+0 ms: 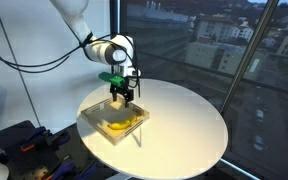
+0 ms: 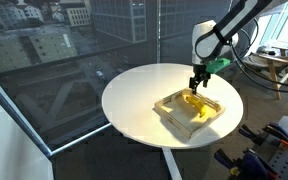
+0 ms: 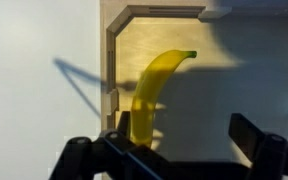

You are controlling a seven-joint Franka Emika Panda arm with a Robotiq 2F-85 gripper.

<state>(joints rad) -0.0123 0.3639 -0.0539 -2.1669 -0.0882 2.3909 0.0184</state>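
Directly over the shallow light-wood tray [image 3: 111,60] on the round white desk [image 1: 184,120], the end effector [image 1: 123,97] hovers, fingers apart and empty; the curved yellow banana [image 3: 156,90] lies flat inside, rim containing it.

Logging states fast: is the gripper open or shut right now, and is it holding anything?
Gripper: open, holding nothing; it hangs over the banana in the wooden tray.
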